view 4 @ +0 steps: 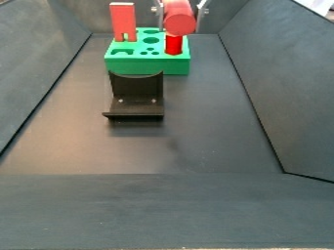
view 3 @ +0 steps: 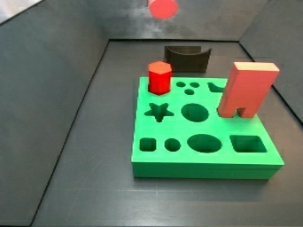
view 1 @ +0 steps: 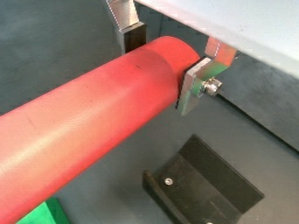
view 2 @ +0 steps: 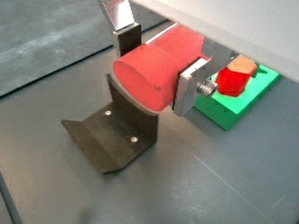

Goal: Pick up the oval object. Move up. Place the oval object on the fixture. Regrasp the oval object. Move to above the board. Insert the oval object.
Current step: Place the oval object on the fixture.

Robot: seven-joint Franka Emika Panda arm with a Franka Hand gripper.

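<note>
My gripper [view 1: 166, 61] is shut on the oval object [view 1: 82, 122], a smooth red rod that lies level between the fingers [view 1: 197, 84]. In another wrist view the gripper [view 2: 160, 66] grips it near its flat oval end [view 2: 146, 77]. The rod hangs in the air well above the floor, over the black fixture [view 2: 111, 133], and is apart from it. In a side view the rod [view 4: 177, 18] is high above the fixture [view 4: 135, 98] and the green board [view 4: 147, 59]. Only its round end [view 3: 164, 9] shows above the fixture [view 3: 186, 58] and the board [view 3: 207, 133].
A short red hexagonal peg [view 3: 159, 78] and a tall salmon notched block [view 3: 249, 89] stand in the board. The peg also shows in a wrist view [view 2: 237, 80]. Dark sloping walls enclose the floor on both sides [view 4: 39, 78].
</note>
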